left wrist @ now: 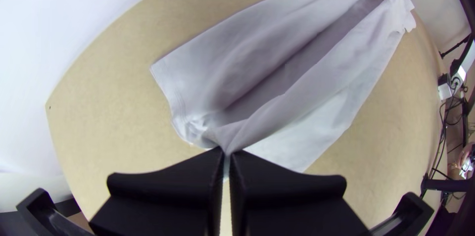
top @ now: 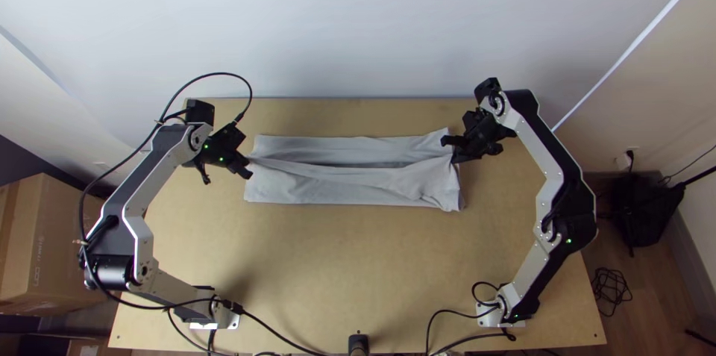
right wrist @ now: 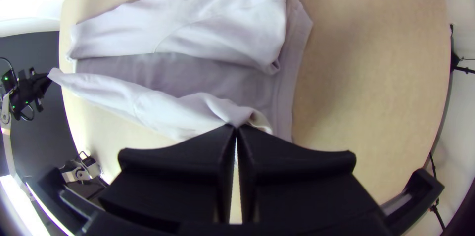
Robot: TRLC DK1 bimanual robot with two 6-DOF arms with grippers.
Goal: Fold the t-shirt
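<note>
T-shirt [top: 343,188]: one, pale grey, laid as a long narrow strip on the bench [top: 298,259], toward its far side. Long axis runs left to right, roughly parallel to the bench's far edge. Layers loosely folded; a darker trough lies open along the middle, between a far flap and a near one. Some creasing at the right end.

Left claw [top: 247,170]: at the strip's left end, fingers drawn together on a pinch of cloth.

Right claw [top: 452,150]: at the right end, fingers likewise closed on the cloth. The top edge of the near flap spans the two claws as a slack ridge.

Governing relation: the cloth lies between the claws, one grip per end, each within its own arm's side; no crossing appears needed. The coming move presumably carries the ridge square to the long axis, both ends level. Whether toward the far flap or back to the near side, cannot tell. Hazard: if one claw leads, the fold probably skews.

Condition: partly folded, by judgement; layers want flattening.
</note>
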